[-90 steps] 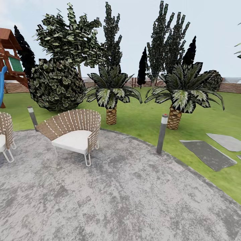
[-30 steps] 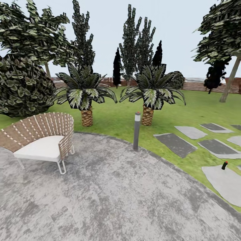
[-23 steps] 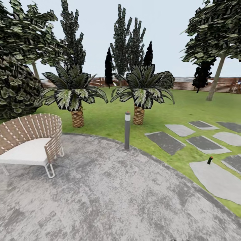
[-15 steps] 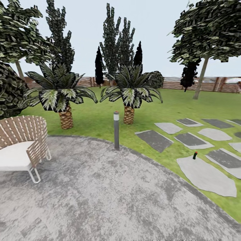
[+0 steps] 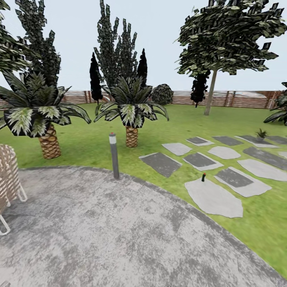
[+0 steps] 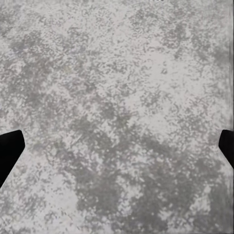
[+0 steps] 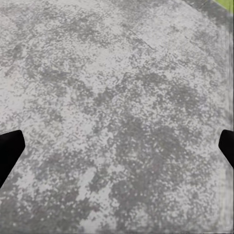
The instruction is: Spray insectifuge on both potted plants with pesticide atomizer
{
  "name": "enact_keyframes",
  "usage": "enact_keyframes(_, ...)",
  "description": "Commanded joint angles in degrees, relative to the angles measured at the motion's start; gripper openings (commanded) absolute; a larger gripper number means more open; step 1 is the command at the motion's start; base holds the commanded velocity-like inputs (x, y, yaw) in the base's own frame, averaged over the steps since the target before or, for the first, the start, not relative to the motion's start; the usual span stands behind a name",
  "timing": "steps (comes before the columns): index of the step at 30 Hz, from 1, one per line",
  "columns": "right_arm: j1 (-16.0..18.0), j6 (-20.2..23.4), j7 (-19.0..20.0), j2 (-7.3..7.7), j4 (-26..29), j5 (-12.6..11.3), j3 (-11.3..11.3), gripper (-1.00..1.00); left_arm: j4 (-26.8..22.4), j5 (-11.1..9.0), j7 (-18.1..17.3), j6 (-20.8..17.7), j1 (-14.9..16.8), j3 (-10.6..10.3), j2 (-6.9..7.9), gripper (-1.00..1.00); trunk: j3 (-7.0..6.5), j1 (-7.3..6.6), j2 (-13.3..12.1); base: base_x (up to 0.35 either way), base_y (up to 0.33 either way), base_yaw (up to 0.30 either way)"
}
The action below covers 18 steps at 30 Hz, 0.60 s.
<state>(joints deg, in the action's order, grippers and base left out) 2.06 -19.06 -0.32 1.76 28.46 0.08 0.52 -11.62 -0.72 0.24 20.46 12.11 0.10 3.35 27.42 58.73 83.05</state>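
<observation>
At two o'clock, we are spotting the pesticide atomizer (image 5: 203, 177) on a slab (image 5: 214, 198).
We are judging approach comes next; both grippers' fingers (image 6: 9, 151) (image 7: 9, 148) are spread wide, empty.

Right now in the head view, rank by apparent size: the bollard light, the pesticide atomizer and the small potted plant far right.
1. Bollard light, clearly largest, though it is also nearest.
2. Potted plant, small but clearly bigger than the atomizer, though it stands farther off.
3. Pesticide atomizer, slim and tiny.
</observation>
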Motion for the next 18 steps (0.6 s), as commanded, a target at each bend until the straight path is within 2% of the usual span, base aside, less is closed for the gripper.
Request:
enact_keyframes(1,0.05,-0.19,-0.03,-0.01,-0.08,0.01,0.01,1.00,0.02,-0.07,0.02,0.19,0.02,-0.01,0.01,1.00,0.08,0.00,0.03,0.000,-0.279,-0.296)
enact_keyframes(5,0.05,-0.19,-0.03,-0.01,-0.08,0.01,0.01,1.00,0.02,-0.07,0.02,0.19,0.02,-0.01,0.03,1.00,0.17,0.00,0.03,0.021,-0.279,-0.296)
enact_keyframes(18,0.05,-0.19,-0.03,-0.01,-0.08,0.01,0.01,1.00,0.02,-0.07,0.02,0.19,0.02,-0.01,0.08,1.00,0.45,0.00,0.03,0.126,-0.274,-0.296)
